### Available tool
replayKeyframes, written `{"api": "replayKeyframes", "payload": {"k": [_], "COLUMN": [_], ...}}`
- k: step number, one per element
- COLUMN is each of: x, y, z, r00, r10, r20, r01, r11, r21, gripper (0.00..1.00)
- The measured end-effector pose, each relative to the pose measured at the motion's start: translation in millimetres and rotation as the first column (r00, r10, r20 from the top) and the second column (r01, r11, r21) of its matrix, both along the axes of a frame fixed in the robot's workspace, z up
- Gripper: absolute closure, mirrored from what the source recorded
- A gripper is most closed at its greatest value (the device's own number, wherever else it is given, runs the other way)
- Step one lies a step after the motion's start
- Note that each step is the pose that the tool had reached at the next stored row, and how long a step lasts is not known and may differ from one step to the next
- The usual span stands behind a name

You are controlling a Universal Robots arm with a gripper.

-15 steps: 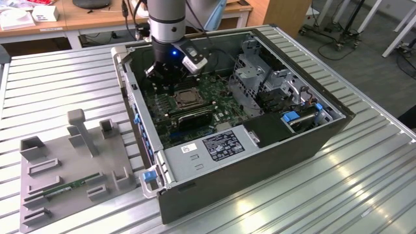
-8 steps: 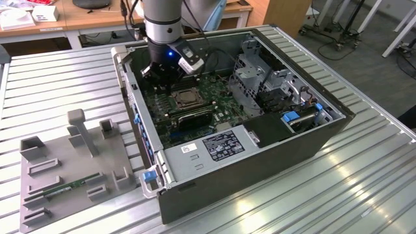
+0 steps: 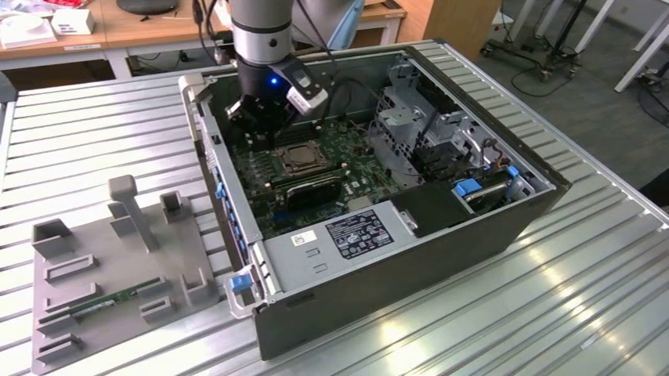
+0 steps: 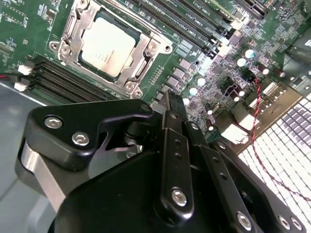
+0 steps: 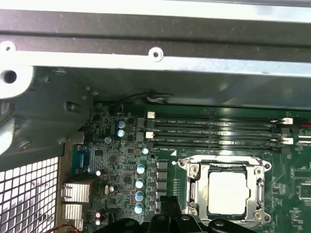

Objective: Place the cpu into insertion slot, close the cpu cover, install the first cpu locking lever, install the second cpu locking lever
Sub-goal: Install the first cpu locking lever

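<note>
The cpu (image 4: 108, 42) (image 5: 228, 192) lies flat in the insertion slot (image 3: 296, 157) on the green board, its silvery top showing. The cpu cover (image 4: 145, 48) (image 5: 196, 190) is folded down over it and frames it through its window. Thin metal levers run along the socket's sides; whether they are latched I cannot tell. My gripper (image 3: 266, 135) (image 4: 168, 99) (image 5: 167, 201) hovers above the board a short way from the socket, towards the case's back wall. Its black fingers (image 4: 174, 145) are pressed together with nothing between them.
Long black memory slots (image 5: 214, 132) lie beside the socket. The case wall (image 5: 155, 53), a drive cage (image 3: 418, 125) and the power supply (image 3: 350, 231) hem the board in. At the exterior view's left a grey fixture (image 3: 94, 266) holds a green memory stick (image 3: 110, 301).
</note>
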State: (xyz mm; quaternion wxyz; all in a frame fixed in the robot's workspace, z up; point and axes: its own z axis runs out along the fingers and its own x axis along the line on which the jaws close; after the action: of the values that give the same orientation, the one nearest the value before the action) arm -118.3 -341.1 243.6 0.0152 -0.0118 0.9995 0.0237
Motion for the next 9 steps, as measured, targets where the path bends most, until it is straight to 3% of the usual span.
{"api": "replayKeyframes", "payload": {"k": [3, 9], "x": [-1.1, -6.3], "y": [0.1, 1.6], "z": [0.8, 0.9], "r00": [1.0, 0.9999], "r10": [0.0, 0.0], "r20": [0.0037, 0.0151], "r01": [0.0, 0.0], "r11": [1.0, 0.9994], "r21": [0.0056, 0.0337], "gripper": [0.89, 0.89]}}
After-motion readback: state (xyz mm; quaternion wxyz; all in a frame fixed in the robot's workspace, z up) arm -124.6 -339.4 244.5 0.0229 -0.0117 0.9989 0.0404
